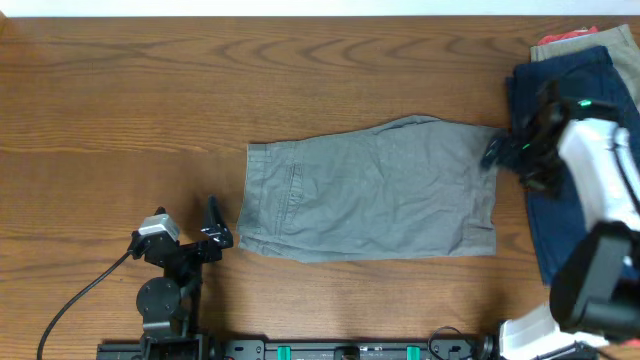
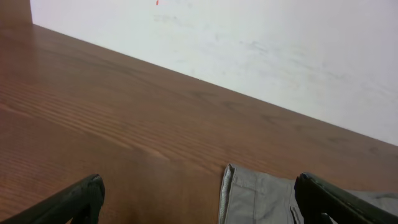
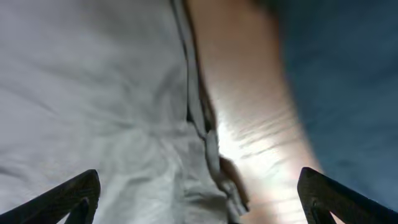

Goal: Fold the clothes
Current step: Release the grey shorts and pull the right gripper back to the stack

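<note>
Closest under my overhead camera stood the right arm, its right gripper [image 1: 494, 152] reaching in over the far right corner of the grey shorts [image 1: 370, 190]. On its wrist view the right gripper [image 3: 199, 193] was spread wide, both fingers [image 3: 71, 193] out at the frame's edges, with nothing between them but the hem of the grey shorts [image 3: 93, 93] and a strip of bare table [image 3: 249, 81]. I could not tell whether a fingertip touched the cloth. I judged it sat there to pinch that hem corner for a fold.

Lower down, the left gripper [image 1: 216, 228] waited just beside the near waistband corner, apart from the cloth. Its wrist view showed the left gripper [image 2: 199, 205] wide as well and holding nothing, the waistband of the grey shorts [image 2: 249, 199] just ahead of it. That put one arm at each end of the garment, which I took as the set-up for folding it across its length.

Flat on the table [image 1: 150, 90], mid-frame, lay the grey shorts, waistband left and legs right. Beyond them at the right edge lay the navy shorts [image 1: 570, 75], with a tan pair [image 1: 560, 42] showing past those, both waiting their turn
</note>
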Robot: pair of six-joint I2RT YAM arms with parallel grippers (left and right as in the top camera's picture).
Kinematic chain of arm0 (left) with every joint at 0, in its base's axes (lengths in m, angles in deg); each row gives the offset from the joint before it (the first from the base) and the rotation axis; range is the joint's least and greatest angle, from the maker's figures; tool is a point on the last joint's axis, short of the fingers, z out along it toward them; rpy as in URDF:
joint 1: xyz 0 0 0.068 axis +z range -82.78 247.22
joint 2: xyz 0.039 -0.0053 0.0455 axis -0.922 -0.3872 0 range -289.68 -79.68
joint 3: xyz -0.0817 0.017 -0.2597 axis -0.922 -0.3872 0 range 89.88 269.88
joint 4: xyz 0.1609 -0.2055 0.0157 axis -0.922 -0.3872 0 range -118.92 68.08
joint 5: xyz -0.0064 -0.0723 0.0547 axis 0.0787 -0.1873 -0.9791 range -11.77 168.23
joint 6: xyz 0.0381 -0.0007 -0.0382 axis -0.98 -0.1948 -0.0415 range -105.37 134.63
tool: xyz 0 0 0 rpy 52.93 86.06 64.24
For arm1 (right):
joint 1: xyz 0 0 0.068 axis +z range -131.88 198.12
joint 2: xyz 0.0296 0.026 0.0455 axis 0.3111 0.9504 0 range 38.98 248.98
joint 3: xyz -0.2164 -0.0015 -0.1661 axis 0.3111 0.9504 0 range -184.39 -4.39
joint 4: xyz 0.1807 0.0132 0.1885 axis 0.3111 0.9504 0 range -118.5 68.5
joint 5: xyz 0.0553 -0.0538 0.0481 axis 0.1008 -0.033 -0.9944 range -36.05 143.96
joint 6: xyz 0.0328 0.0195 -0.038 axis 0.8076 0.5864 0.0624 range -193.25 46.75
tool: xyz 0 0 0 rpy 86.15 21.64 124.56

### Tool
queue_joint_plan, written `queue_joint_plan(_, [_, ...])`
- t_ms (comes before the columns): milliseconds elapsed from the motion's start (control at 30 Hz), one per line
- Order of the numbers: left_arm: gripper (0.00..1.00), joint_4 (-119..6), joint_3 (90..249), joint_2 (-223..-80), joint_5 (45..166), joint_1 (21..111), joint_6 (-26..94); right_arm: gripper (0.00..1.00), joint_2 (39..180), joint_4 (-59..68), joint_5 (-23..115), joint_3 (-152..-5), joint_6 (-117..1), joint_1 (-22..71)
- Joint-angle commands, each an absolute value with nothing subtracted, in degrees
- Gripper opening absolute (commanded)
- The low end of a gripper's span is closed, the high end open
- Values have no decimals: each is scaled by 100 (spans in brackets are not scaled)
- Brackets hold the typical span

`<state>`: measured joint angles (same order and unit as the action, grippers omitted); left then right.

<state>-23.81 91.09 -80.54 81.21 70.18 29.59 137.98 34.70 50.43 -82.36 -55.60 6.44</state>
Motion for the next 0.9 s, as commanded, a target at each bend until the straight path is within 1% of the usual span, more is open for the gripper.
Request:
queue_joint_plan(0, [98, -2574, 9011, -8039, 8053, 7042, 2905, 99, 13350, 3463, 5215, -8584, -5809, 382])
queue_joint_plan(200, [98, -2576, 9011, -8039, 8053, 7042, 2902, 99, 13147, 3326, 5263, -8582, -5807, 89])
queue_joint_plan(633, [98, -2545, 9011, -8039, 8060, 7042, 2953, 99, 13151, 3323, 5265, -8562, -5809, 93])
queue_joint_plan(700, [98, -2552, 9011, -8039, 8464, 7042, 3482, 99, 13151, 3323, 5265, -8562, -5809, 93])
queue_joint_plan(800, [98, -2442, 9015, -8054, 9791, 7042, 4867, 99, 13151, 3326, 5265, -8562, -5809, 93])
queue_joint_plan(867, [98, -2440, 9015, -8076, 10381, 7042, 5265, 99, 13151, 3326, 5265, -8562, -5809, 93])
